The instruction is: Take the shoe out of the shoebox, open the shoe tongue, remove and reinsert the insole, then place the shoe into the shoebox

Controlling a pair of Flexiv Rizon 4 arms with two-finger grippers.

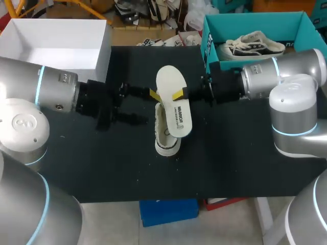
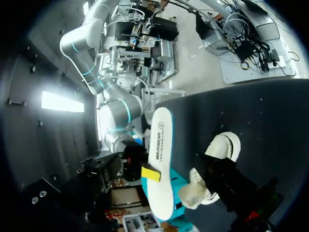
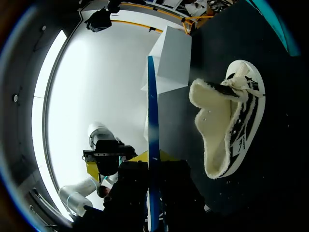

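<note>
A white insole [image 1: 173, 102] hangs over the middle of the black table, with my right gripper [image 1: 180, 94] shut on its right edge. In the right wrist view the insole [image 3: 152, 135] stands edge-on between the yellow tips. Below it the shoe [image 1: 166, 133], white with a fleecy lining, lies on the table; the right wrist view shows the shoe [image 3: 227, 125] on its sole beside the gripper. My left gripper [image 1: 149, 107] stands open at the insole's left edge, one yellow tip close against it. The left wrist view takes in the insole [image 2: 160, 164] and the shoe [image 2: 215, 159].
The teal shoebox [image 1: 212, 38] stands at the back right with a second shoe [image 1: 253, 46] in it. An open white box [image 1: 99, 56] sits at the back left. The table's front half is bare black surface [image 1: 153, 173].
</note>
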